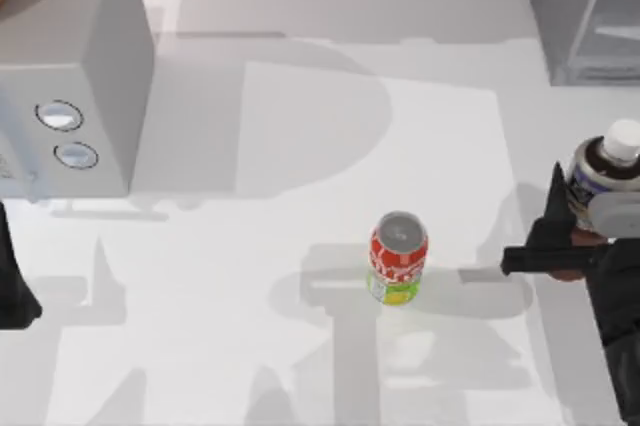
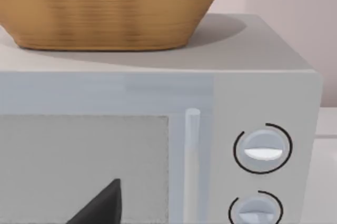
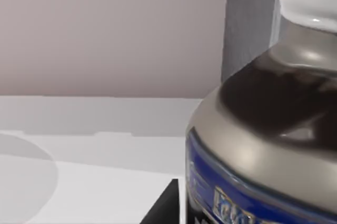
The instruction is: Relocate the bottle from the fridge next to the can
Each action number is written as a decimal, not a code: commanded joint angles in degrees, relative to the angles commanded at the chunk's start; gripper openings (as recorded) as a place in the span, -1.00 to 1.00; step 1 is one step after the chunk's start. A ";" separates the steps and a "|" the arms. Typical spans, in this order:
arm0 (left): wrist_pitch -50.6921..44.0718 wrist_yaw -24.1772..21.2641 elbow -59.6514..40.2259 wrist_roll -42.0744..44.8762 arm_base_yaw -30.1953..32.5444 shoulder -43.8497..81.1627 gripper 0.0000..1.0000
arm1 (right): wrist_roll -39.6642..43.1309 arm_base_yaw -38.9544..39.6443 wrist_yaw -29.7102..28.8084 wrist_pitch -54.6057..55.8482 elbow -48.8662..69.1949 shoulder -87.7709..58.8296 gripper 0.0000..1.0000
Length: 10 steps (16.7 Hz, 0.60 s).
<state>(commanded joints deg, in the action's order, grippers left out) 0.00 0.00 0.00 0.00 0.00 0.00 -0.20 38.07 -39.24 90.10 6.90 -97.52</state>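
While the can [image 1: 398,258] stands upright on the white table [image 1: 300,246], the bottle [image 1: 605,178] is off to its right near the table's right edge, well apart from it, and outside the fridge [image 1: 585,11]. Right gripper [image 1: 560,231] is clamped on the bottle's body; dark fingers [image 1: 552,216] wrap its side nearest the can, white cap up. Fridge sits behind the bottle, further from the can, at the back right corner. Right wrist view: bottle [image 3: 263,145] close up, blue label band, dark liquid at the shoulder, one black finger [image 3: 166,205] against its lower side, fridge wall [image 3: 250,19] behind it. Left arm [image 1: 15,286] parked far left of the can at the table edge, claw state: can't tell. Left wrist view faces the light-grey box with two knobs [image 2: 263,150], wicker basket [image 2: 105,8] on top, a dark finger tip [image 2: 102,205] low in front.
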 joint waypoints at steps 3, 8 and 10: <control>0.00 0.00 0.00 0.00 0.00 0.00 1.00 | 0.00 0.00 0.00 0.00 0.00 0.00 -0.70; 0.00 0.00 0.00 0.00 0.00 0.00 1.00 | 0.00 0.00 0.00 0.00 0.00 0.00 0.06; 0.00 0.00 0.00 0.00 0.00 0.00 1.00 | 0.00 0.00 0.00 0.00 0.00 0.00 0.36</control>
<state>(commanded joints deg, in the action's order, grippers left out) 0.00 0.00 0.00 0.00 0.00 0.00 -0.20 38.07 -39.24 90.10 6.90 -97.52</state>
